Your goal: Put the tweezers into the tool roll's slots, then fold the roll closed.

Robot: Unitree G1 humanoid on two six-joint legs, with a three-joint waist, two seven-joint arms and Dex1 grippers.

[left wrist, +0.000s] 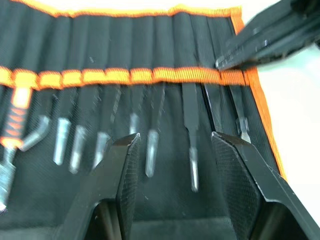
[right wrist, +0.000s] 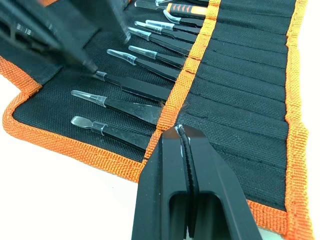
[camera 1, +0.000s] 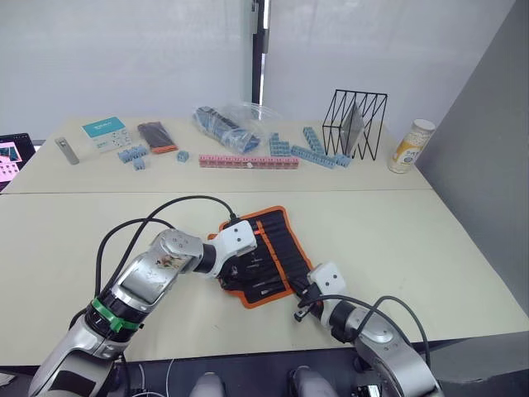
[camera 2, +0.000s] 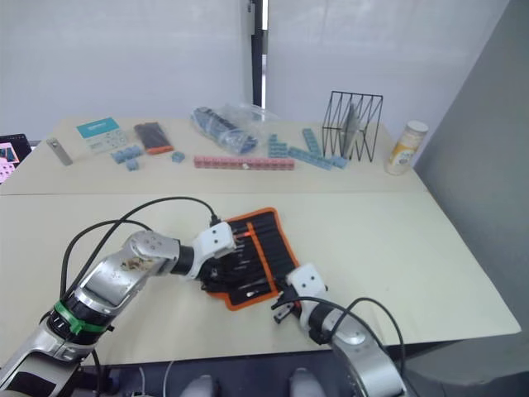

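1. Cream surface [camera 1: 397, 240] before you: tool roll [camera 1: 277, 236] lies open near the front edge.
2. Tweezers [right wrist: 125, 107]: you see them seated in the slots [right wrist: 235, 100], capped tips showing.
3. Left gripper [left wrist: 172, 165]: fingers apart, poised over the tweezers' tips.
4. Right gripper [right wrist: 182, 131]: fingers pressed together, at the roll's orange band.
5. Far side: wire rack [camera 1: 355, 124], pink block strip [camera 1: 248, 161].

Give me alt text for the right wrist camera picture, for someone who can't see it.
An open black fabric tool roll with orange piping lies flat, slim black pointed tweezers tucked in its row of narrow slots with their tips sticking out. The right gripper, its two black fingers shut, rests at the roll's orange band.
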